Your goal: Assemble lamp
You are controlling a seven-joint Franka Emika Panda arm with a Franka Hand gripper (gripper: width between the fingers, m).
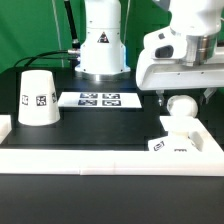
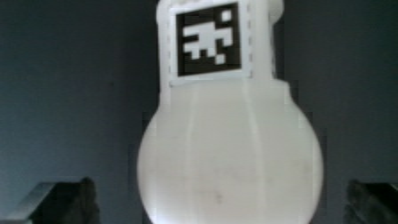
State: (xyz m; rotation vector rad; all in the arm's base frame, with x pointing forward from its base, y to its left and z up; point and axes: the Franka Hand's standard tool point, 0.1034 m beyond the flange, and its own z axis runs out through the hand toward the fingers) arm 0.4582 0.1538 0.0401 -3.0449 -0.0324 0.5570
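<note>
The round white bulb (image 1: pixel 180 105) lies on its side behind the flat square base (image 1: pixel 187 146) at the exterior view's right. The base bears a tag on its near edge. My gripper (image 1: pixel 184 97) hangs over the bulb with one finger on each side of its head. In the wrist view the bulb (image 2: pixel 231 150) fills the middle, with a tag (image 2: pixel 210 40) on the white part beyond it. The dark fingertips (image 2: pixel 63 200) stand apart from the bulb with gaps on both sides, so the gripper (image 2: pixel 214 202) is open. The tapered shade (image 1: pixel 38 98) stands mouth down at the exterior view's left.
The marker board (image 1: pixel 97 99) lies flat on the black table between the shade and the bulb. The robot's white body (image 1: pixel 103 45) stands behind it. A low white wall (image 1: pixel 90 160) runs along the front edge and turns up at both sides.
</note>
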